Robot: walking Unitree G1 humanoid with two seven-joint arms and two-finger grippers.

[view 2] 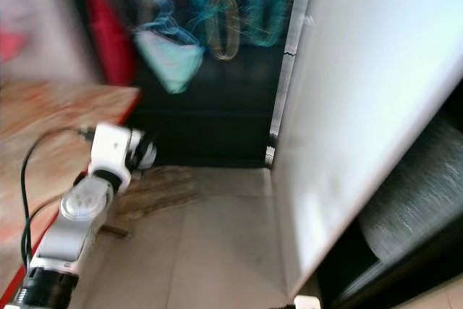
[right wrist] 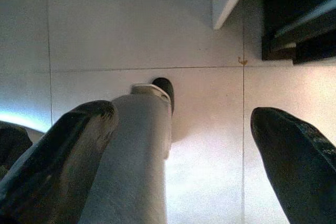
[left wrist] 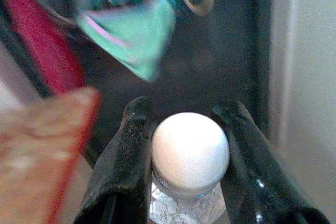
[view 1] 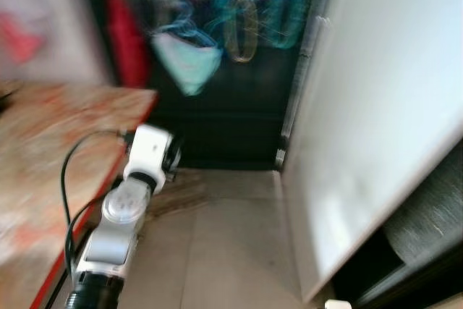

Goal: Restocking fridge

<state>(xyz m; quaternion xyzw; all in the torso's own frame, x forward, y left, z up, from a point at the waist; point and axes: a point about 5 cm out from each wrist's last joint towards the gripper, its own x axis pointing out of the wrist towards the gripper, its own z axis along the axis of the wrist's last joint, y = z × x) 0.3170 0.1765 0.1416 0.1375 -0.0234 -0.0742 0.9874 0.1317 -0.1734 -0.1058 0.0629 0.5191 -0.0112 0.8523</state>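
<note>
Left pincer [left wrist: 184, 182] grips a clear bottle [left wrist: 189, 161], white cap up.

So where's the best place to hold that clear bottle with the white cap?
Probably at the neck, just under the white cap: the bottle narrows there and the wider cap should stop it slipping. Come from either side, as the left gripper has it, one finger on each side.

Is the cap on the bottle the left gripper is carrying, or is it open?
On. A white cap sits over the clear bottle neck, between the left gripper fingers.
</note>
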